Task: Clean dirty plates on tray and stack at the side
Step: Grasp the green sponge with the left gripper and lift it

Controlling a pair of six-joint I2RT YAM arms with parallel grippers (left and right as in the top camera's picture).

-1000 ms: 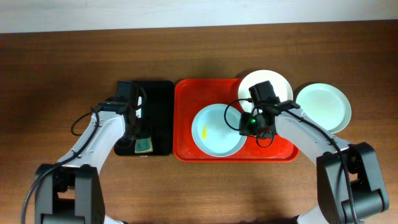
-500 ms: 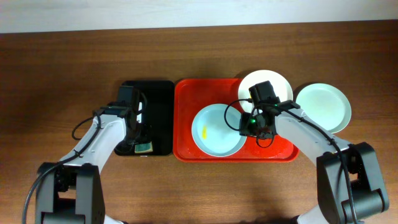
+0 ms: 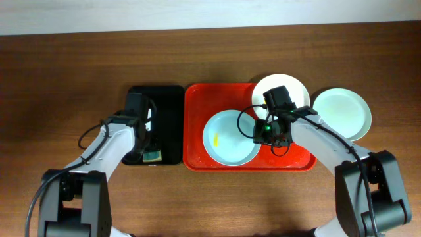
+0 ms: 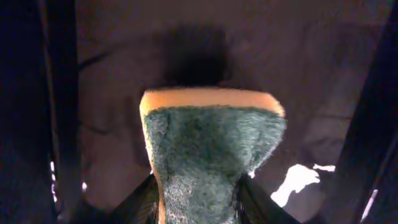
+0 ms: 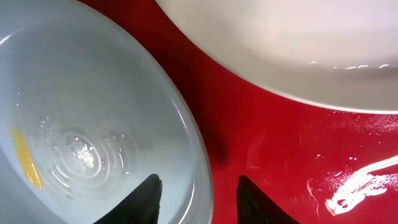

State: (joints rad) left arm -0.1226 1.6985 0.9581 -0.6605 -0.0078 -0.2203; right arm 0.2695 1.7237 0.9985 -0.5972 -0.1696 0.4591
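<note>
The left arm (image 3: 105,141) reaches in from the near edge of the surface (image 3: 66,79) and bends over the black tray (image 3: 171,105), which sits right against the red tray (image 3: 197,105) on its left side. The left tool (image 3: 150,151) points down at the near end of that black tray. It is still open around a sponge (image 4: 211,149), its two dark fingers closing in on the lower sides. The sponge has a coarse dark green scouring face towards the wrist camera and an orange-yellow foam layer showing along its top edge.

The right arm (image 3: 322,138) comes in from the near right and crosses the red tray's right rim, wrist angled towards the tray's middle. The right tool (image 5: 199,183) is parted. One finger is over the inside of the pale blue plate (image 3: 230,137) and the other is over bare red plastic, so the plate's right rim runs between them. Neither finger can be seen touching it.

The pale blue plate lies flat in the middle of the red tray. It looks wet and glossy, with a yellow smear (image 5: 23,155) left of its centre. The white plate (image 3: 296,89) sits at the red tray's far right corner, overhanging the rim. The pale green plate (image 3: 342,113) rests on the surface just right of the red tray, close beside the white one. Wet streaks glint on the tray floor.
</note>
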